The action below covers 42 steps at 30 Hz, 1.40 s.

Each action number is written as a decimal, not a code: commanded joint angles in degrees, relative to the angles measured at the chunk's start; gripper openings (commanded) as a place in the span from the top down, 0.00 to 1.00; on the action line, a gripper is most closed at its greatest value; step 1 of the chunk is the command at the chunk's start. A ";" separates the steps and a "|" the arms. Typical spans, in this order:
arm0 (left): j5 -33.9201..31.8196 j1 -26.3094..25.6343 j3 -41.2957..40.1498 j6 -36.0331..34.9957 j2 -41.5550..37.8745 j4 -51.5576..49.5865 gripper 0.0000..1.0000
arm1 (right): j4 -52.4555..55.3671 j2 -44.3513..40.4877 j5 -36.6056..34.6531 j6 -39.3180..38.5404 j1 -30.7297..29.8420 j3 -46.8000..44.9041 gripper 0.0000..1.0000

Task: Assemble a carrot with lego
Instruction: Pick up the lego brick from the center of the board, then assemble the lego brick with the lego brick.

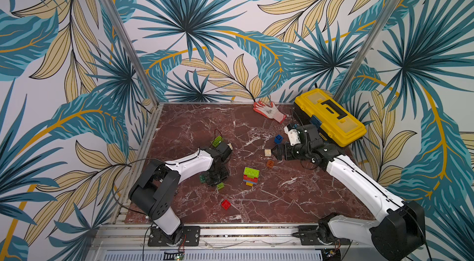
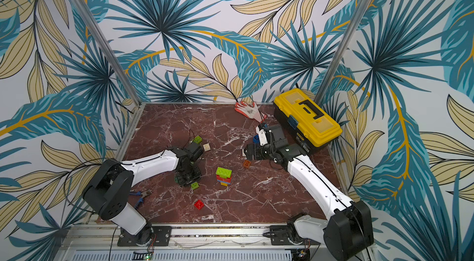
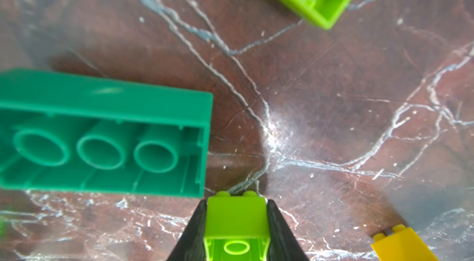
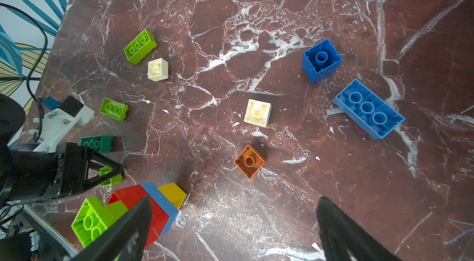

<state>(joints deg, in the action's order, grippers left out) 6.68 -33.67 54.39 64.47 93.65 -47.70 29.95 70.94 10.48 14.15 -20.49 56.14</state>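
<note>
left gripper [image 3: 236,203] clamps a small lime brick [image 3: 236,221] near the table [image 1: 256,129], part-built stack [image 1: 250,176] at its three o'clock in a top view; right gripper [image 4: 234,198] gapes empty. a straight, level lift should hold it square.

Nothing written can be read here: no label, brand, number or sign. Any marking on the dark side wall of the yellow toolbox [image 2: 311,116] is too small and blurred to make out.
</note>
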 commanded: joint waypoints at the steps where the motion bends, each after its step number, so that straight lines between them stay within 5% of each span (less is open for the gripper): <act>1: 0.39 0.12 1.93 -2.28 -1.36 -0.68 0.71 | 2.24 -1.11 4.47 1.57 0.36 0.52 0.01; 16: 2.64 -0.14 18.94 -23.08 -0.62 -19.54 0.71 | 3.19 -9.44 28.37 17.78 0.89 -11.05 0.08; 28: 2.71 -1.61 34.43 -35.53 2.34 -29.05 0.71 | -13.93 -5.29 28.94 28.85 -2.12 -17.18 0.08; 42: 3.23 -6.79 43.64 -38.55 7.85 -32.81 0.71 | -27.36 4.36 28.42 32.79 -6.55 -19.40 0.16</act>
<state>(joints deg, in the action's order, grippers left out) 10.07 -39.70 95.96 27.24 101.01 -78.70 6.28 74.30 38.50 45.82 -26.37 38.22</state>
